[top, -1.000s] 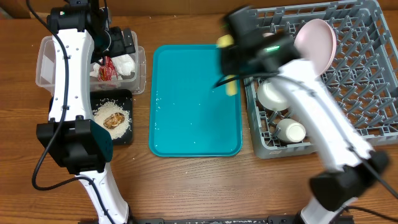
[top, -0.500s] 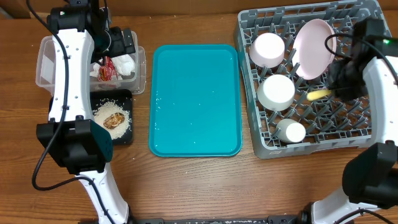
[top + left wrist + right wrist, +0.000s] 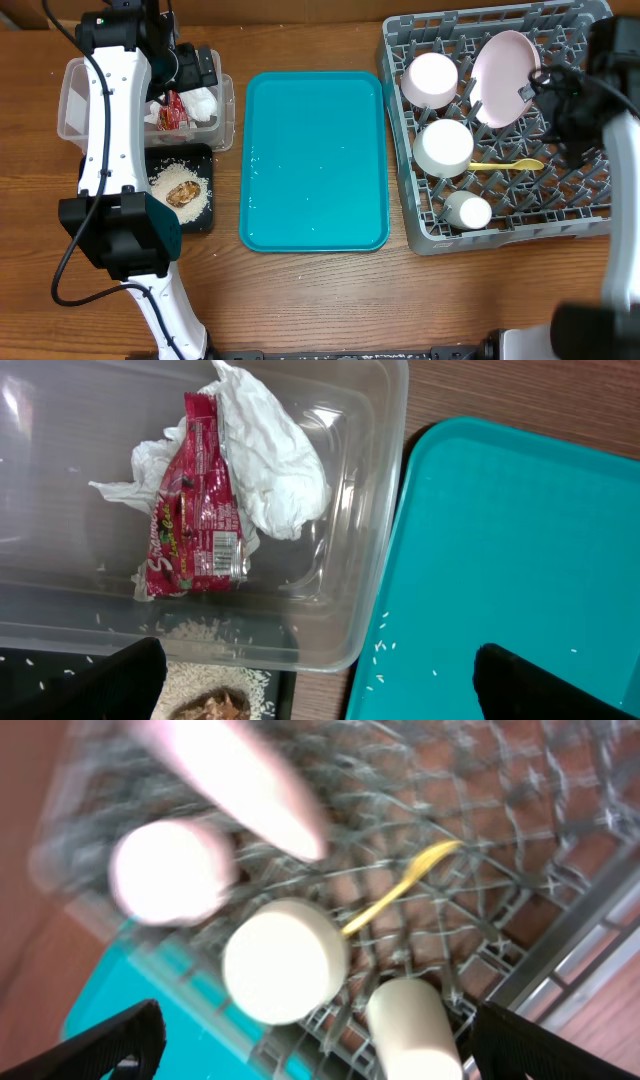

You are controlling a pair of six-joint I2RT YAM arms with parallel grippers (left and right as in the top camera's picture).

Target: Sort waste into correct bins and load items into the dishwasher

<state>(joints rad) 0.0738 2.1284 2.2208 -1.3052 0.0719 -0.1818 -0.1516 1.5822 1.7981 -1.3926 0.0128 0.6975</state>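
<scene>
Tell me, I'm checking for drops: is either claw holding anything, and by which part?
Nothing is held: left claw and right claw stand open, and the yellow spoon lies in the grey rack.

A teal serving tray [image 3: 313,160] lies flat on the brown wooden table [image 3: 330,300] — rounded corners, raised rim — its glossy surface showing a few stray grains of rice towards its left edge.

Yellow spoon [image 3: 508,165], pink plate [image 3: 505,65], grey rack [image 3: 590,200], teal tray [image 3: 315,170], red printed wrapper [image 3: 195,510]
</scene>
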